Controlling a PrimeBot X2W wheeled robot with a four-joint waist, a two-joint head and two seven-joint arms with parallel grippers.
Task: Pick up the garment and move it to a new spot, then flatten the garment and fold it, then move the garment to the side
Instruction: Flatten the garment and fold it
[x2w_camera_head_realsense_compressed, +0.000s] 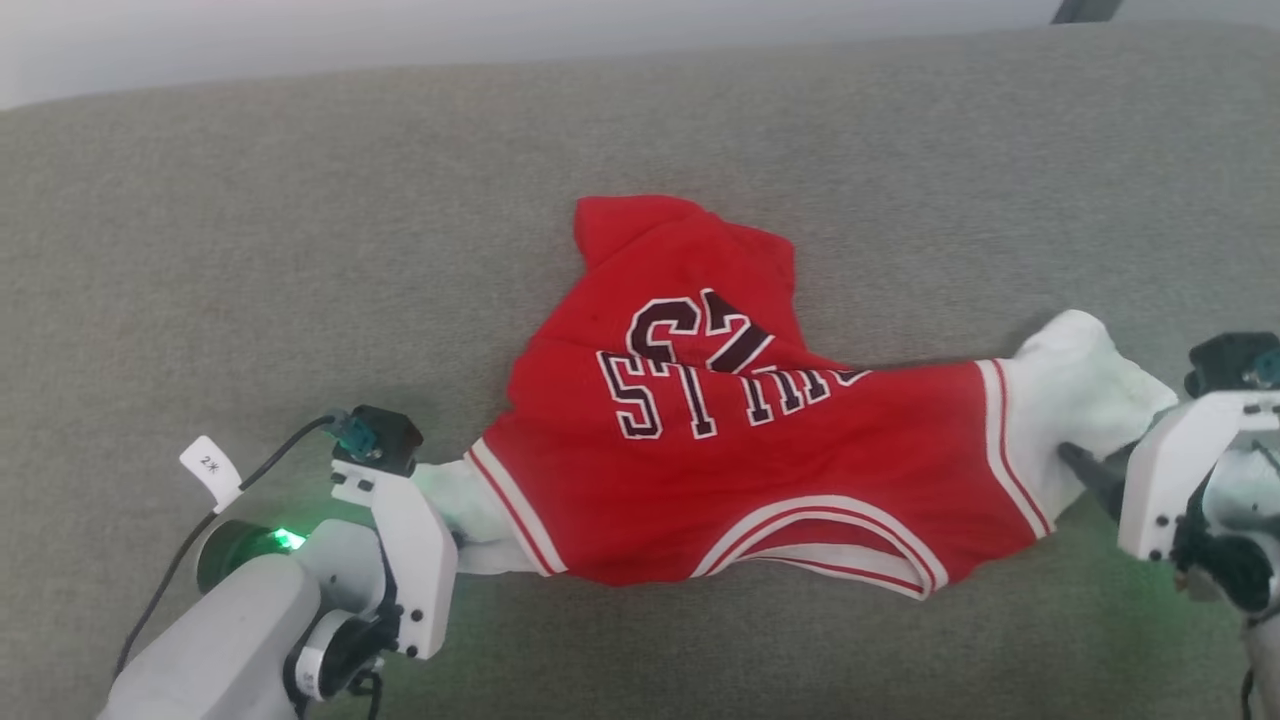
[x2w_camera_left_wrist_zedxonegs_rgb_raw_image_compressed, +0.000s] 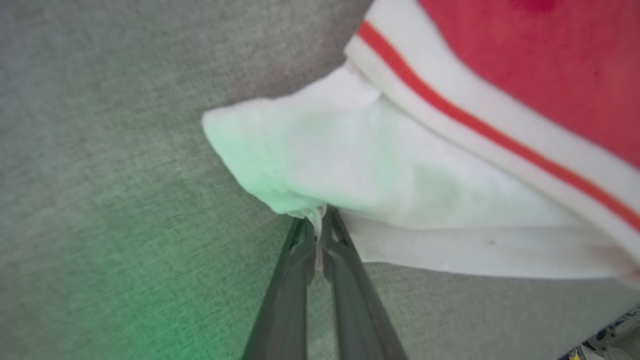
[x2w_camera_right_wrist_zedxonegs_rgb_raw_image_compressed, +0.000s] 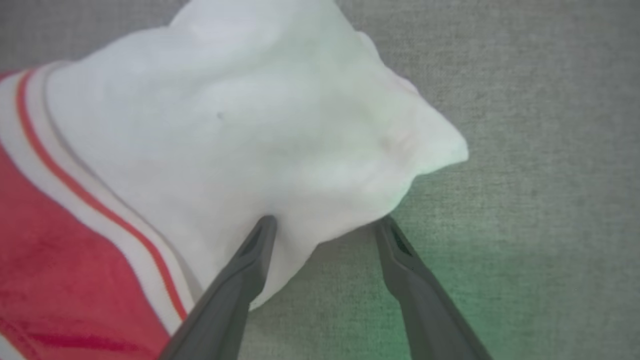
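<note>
Red jersey-style shirt (x2w_camera_head_realsense_compressed: 740, 480) w/ white short sleeves, striped trim & dark "BULLS 23" lettering lies rumpled mid grey woven fabric surface (x2w_camera_head_realsense_compressed: 300, 200), neckline toward robot, lettering upside down in head view. L gripper (x2w_camera_left_wrist_zedxonegs_rgb_raw_image_compressed: 318, 220): fingers pinched tight on edge of near white sleeve (x2w_camera_left_wrist_zedxonegs_rgb_raw_image_compressed: 325, 160), cloth sliver between them. R gripper (x2w_camera_right_wrist_zedxonegs_rgb_raw_image_compressed: 326, 221): fingers spread wide, one tip pressing far white sleeve (x2w_camera_right_wrist_zedxonegs_rgb_raw_image_compressed: 260, 115), other at its edge; nothing clamped.

Matt knit garment (x2w_camera_head_realsense_compressed: 760, 490), coarse woven grey surface (x2w_camera_head_realsense_compressed: 250, 250)
</note>
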